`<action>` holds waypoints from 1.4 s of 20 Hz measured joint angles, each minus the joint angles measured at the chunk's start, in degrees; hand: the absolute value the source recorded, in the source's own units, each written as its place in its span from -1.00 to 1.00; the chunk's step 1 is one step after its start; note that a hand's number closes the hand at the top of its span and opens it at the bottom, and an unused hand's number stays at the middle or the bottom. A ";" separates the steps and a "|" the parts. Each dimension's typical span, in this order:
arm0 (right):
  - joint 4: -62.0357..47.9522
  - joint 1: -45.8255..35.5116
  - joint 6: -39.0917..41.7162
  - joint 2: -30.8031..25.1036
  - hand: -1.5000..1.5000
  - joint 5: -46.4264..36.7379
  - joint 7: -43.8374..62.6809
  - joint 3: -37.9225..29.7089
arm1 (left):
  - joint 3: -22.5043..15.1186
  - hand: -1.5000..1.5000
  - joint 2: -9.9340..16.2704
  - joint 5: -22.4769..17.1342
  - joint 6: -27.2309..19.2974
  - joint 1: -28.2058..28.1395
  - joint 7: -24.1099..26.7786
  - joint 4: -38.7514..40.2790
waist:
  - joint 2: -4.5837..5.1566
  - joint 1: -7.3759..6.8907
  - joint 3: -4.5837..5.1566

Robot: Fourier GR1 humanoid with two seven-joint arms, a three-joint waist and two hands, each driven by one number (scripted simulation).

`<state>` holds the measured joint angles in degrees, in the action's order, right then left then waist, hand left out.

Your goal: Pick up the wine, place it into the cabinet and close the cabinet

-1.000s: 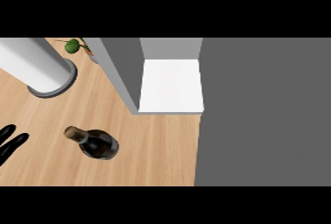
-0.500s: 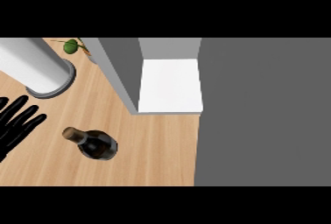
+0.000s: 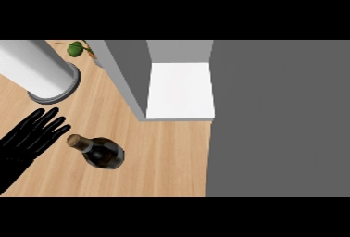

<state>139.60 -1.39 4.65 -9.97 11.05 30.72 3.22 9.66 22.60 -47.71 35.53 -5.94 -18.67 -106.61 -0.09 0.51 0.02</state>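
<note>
A dark wine bottle (image 3: 101, 152) with a brown cork top stands on the wooden counter (image 3: 164, 162), seen from above. My left hand (image 3: 33, 135) is just left of it, fingers straight and spread, fingertips near the bottle's neck but apart from it. The open cabinet (image 3: 179, 90) shows a white shelf floor behind the bottle, with a grey side wall on its left. A broad grey panel (image 3: 277, 115), apparently the cabinet's door, fills the right side. My right hand does not show.
A white cylinder on a grey round base (image 3: 41, 74) stands at the back left of the counter. A small green plant (image 3: 78, 47) sits behind it, near the cabinet wall.
My left hand has come in from the lower left edge and moved up and right, toward the bottle. The bottle has not moved.
</note>
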 measured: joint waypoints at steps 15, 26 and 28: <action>0.19 -2.94 -0.43 0.55 -1.00 -0.27 3.36 -1.07 | 1.58 -1.00 -6.92 17.47 6.03 6.57 12.83 18.18 | 0.01 0.16 0.01; 0.30 -1.62 0.80 1.44 -1.00 -0.56 2.34 -1.23 | 1.57 -1.00 -8.33 28.00 10.65 9.20 23.85 30.16 | 0.01 0.11 0.01; 0.18 -2.45 0.90 1.22 -1.00 -0.52 2.91 -1.74 | 1.41 -1.00 -8.33 29.76 11.69 10.10 26.02 32.81 | 0.03 0.10 0.01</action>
<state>139.78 -3.84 5.56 -8.74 10.53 33.63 1.48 11.07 14.28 -17.95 47.22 4.16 7.36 -73.80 -0.06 0.61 0.03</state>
